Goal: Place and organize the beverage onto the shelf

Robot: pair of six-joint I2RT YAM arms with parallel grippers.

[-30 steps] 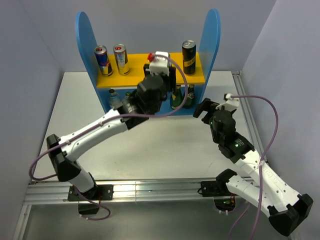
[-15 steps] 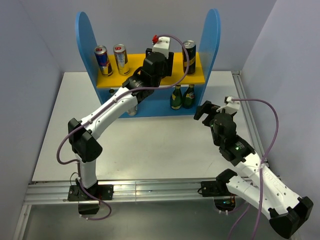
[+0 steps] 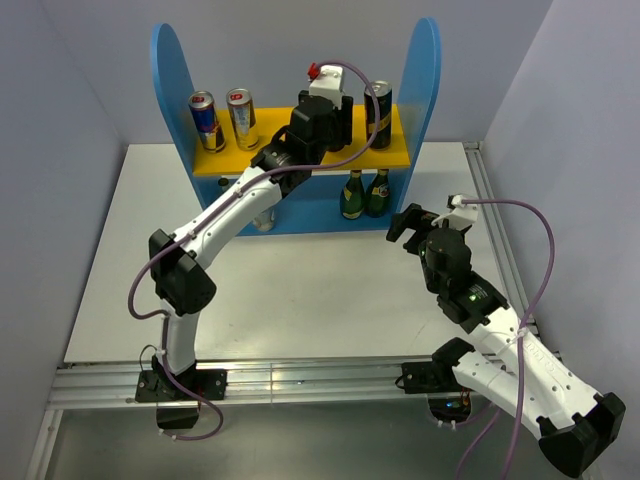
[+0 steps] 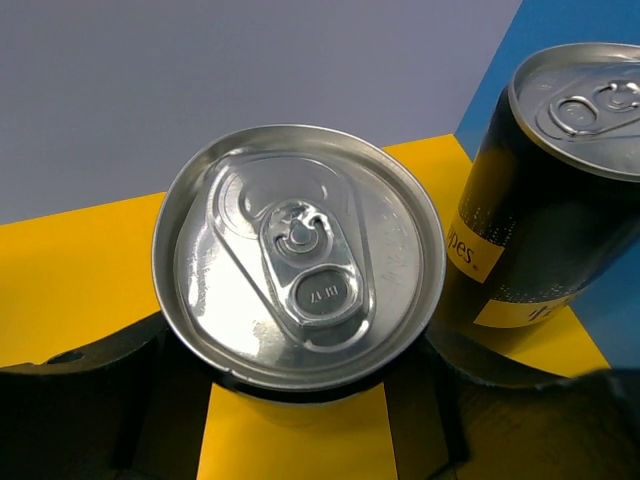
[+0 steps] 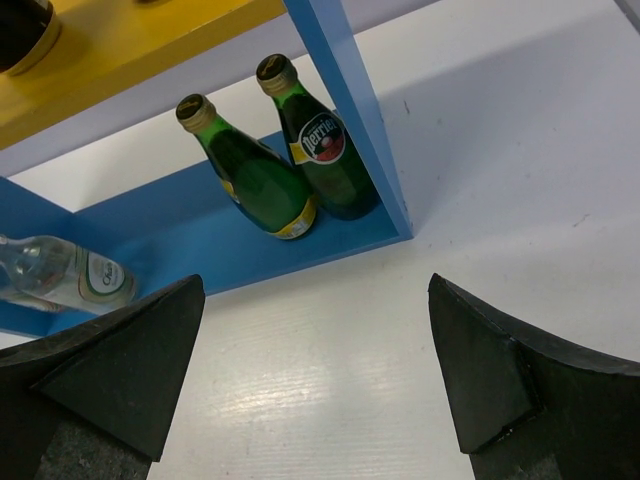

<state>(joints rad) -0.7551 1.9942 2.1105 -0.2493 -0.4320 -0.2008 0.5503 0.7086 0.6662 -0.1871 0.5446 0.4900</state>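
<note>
In the top view, a blue can and a gold can stand at the upper left, on the yellow board of the shelf. The left gripper reaches over the board's middle and hides its load. Only the left wrist view shows that load: the jaws are clamped on a held can, which stands just beside a black can. On the lower level, the right wrist view shows two clear bottles cut off at the left edge and two green bottles in the right corner. The right gripper hovers over the table, jaws apart.

Four cans are showing in all. Two green bottles are showing as well, and two clear bottles are showing.
</note>
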